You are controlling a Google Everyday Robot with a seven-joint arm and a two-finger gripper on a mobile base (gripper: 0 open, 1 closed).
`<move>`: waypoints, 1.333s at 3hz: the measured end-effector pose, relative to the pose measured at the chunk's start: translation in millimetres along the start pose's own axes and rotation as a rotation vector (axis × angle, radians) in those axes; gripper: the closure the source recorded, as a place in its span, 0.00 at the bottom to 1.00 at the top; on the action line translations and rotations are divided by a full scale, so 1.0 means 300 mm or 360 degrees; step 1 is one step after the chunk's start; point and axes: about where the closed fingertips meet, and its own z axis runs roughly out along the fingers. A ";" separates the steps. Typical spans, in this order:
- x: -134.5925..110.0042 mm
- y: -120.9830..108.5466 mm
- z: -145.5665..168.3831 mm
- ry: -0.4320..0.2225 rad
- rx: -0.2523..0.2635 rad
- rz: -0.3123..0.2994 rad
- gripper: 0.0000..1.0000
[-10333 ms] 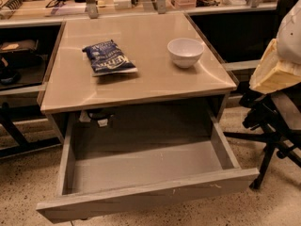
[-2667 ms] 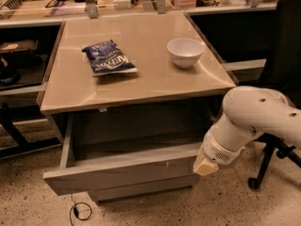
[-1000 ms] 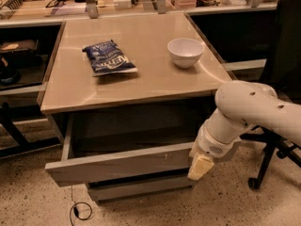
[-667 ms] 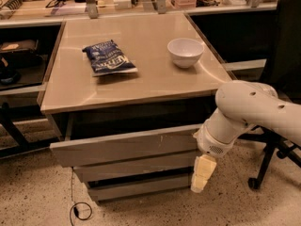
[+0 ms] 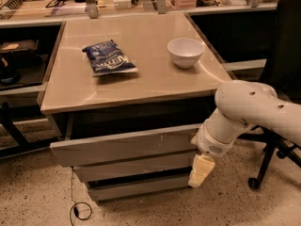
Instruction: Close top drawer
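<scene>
The top drawer (image 5: 122, 146) juts well beyond the worktop's (image 5: 150, 79) front edge, partly open. The hand (image 5: 201, 170) hangs below its right end, near the front-right corner, probably for pushing; its opening I cannot tell.

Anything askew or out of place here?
The wide grey wooden top drawer is not fully in: its front stands proud of the lower grey drawer fronts. The hand hangs by its right end. Nothing spilled.
</scene>
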 end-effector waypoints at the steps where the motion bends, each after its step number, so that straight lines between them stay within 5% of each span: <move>1: 0.000 0.000 0.000 0.0000 0.0000 0.0000 0.42; 3: -0.026 -0.036 -0.012 0.0013 0.0037 -0.0013 0.88; 4: -0.068 -0.117 -0.017 0.0028 0.0080 -0.0034 1.00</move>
